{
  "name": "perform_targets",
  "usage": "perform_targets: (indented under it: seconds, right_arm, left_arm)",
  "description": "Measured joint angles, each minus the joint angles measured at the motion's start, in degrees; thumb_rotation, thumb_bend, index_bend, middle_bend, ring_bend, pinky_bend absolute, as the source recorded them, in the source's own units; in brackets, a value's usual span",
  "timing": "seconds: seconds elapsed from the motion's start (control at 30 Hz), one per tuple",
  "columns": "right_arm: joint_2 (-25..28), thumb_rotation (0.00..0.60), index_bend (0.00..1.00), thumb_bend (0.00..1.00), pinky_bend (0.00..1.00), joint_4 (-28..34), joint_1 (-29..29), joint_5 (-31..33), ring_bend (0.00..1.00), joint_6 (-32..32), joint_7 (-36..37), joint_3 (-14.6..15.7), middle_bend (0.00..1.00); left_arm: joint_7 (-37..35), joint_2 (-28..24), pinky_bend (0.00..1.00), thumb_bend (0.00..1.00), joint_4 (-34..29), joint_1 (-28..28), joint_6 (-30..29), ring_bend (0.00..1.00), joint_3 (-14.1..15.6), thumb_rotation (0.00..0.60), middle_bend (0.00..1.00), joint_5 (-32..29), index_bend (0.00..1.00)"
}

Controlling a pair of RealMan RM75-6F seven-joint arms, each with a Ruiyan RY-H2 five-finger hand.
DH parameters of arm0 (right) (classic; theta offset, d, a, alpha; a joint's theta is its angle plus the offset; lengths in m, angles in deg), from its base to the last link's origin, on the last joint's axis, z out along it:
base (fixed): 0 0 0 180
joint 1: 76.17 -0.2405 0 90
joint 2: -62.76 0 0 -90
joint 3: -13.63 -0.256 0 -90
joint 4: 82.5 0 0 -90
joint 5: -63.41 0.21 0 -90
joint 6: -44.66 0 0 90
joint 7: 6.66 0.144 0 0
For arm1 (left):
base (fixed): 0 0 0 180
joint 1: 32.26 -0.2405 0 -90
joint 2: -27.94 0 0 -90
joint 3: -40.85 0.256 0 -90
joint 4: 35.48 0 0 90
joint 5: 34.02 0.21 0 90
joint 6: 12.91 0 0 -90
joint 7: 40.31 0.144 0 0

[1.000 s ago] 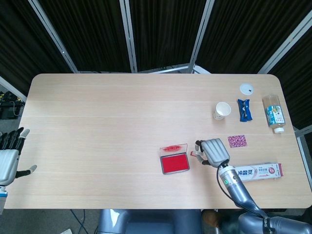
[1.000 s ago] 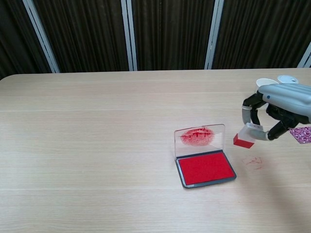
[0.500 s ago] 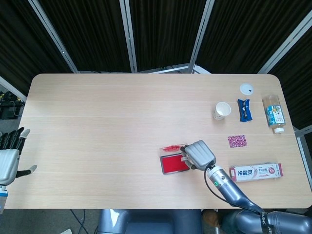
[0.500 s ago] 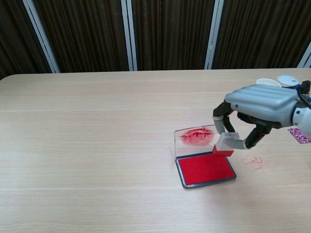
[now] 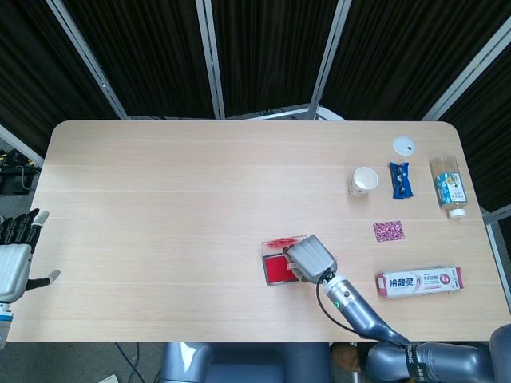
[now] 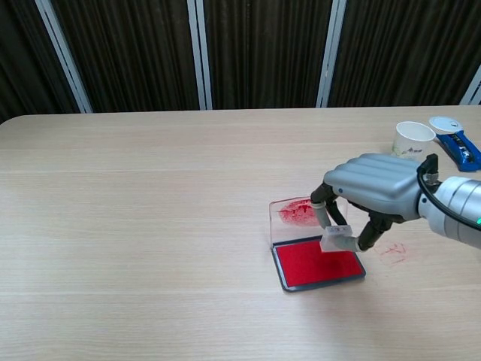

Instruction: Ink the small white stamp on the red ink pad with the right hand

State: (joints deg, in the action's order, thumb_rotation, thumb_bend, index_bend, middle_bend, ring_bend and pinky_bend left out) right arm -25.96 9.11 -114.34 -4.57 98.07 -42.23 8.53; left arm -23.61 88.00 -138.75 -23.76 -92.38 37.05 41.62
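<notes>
The red ink pad (image 6: 312, 263) lies open near the table's front, its clear lid (image 6: 294, 218) standing up behind it with red smears. My right hand (image 6: 372, 192) hovers over the pad's right part and pinches the small white stamp (image 6: 335, 241), whose base is still above the red surface. In the head view the right hand (image 5: 310, 259) covers the right half of the ink pad (image 5: 277, 270) and hides the stamp. My left hand (image 5: 14, 257) stays off the table's left edge, fingers spread, holding nothing.
A faint red print (image 6: 392, 250) marks the table right of the pad. A paper cup (image 5: 363, 181), white lid (image 5: 404, 146), blue packet (image 5: 401, 180), bottle (image 5: 449, 186), patterned card (image 5: 388, 231) and toothpaste box (image 5: 419, 282) lie at the right.
My right hand has carried the stamp leftward from beside the pad to over it and lowered it toward the red surface. The left hand has not moved.
</notes>
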Motion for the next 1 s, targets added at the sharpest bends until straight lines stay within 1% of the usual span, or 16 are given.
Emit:
perform_targets:
  seconds: [0.27, 0.67, 1.0]
  right_arm:
    - [-1.3, 0.6, 0.51, 0.4, 1.0, -1.3, -0.2, 2.4, 0.9, -0.1, 0.3, 0.1, 0.57]
    - [-3.1, 0.6, 0.51, 0.4, 1.0, -4.7, -0.2, 2.3, 0.9, -0.6, 1.7, 1.5, 0.57]
    - [-3.6, 0.6, 0.51, 0.4, 1.0, -6.1, 0.0, 2.2, 0.9, -0.7, 2.7, 2.2, 0.57]
  left_arm:
    - [0.6, 0.2, 0.0, 0.0, 0.0, 0.2, 0.3, 0.0, 0.1, 0.6, 0.0, -0.4, 0.0]
    - [1.0, 0.5, 0.0, 0.0, 0.2, 0.4, 0.5, 0.0, 0.1, 0.6, 0.0, -0.9, 0.0]
    - [1.1, 0.5, 0.0, 0.0, 0.2, 0.4, 0.5, 0.0, 0.1, 0.6, 0.0, -0.9, 0.0]
